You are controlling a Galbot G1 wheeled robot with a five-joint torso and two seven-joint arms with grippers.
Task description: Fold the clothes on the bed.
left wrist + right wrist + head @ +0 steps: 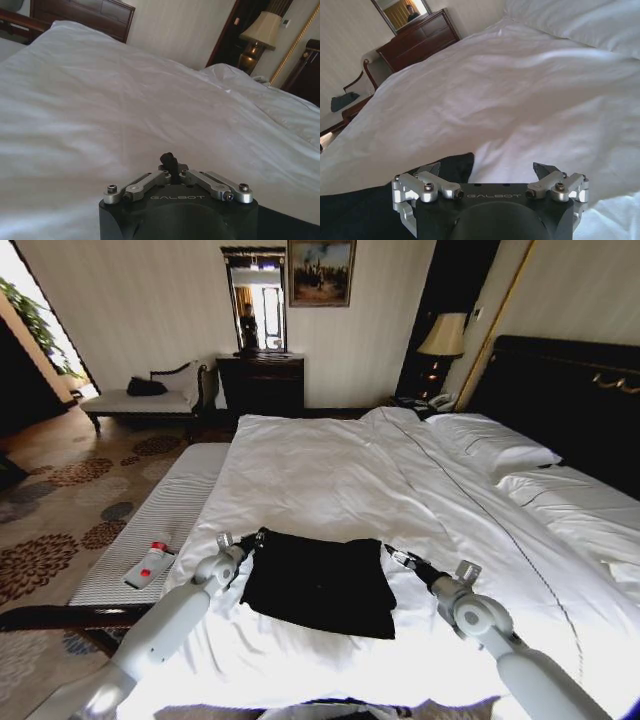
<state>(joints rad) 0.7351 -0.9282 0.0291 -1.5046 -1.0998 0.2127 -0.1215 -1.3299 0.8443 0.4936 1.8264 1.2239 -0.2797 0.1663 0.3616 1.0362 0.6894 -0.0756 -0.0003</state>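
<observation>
The left jaws (258, 537) are drawn together, their black tips meeting in the left wrist view (169, 161) just above the white duvet. The right jaws (390, 554) stand spread apart, one tip over black cloth and the other over white sheet in the right wrist view (487, 169).

Between the two sets of jaws lies the black soft-fabric T-shirt (322, 581), folded into a rough rectangle, its far corners just beside each set of jaws. In the right wrist view the shirt's dark cloth (360, 210) runs under one tip. It rests on the large double bed with white duvet and dark wooden frame (330, 470), whose cover is lightly creased. Beyond the right jaws sit white pillows (500, 445) against a tall dark headboard (570, 390).

Outward of the left jaws, a grey striped upholstered bench (170, 515) stands alongside the bed, carrying a small white bottle with a red cap (150, 564). Past it spreads a patterned floral carpet (60, 520). Far ahead of the jaws stand a dark wooden dresser (262, 383) under a mirror (254, 302), a framed painting (320, 272), a bedside lamp with a cream shade (443, 337) and a pale chaise (150, 398).
</observation>
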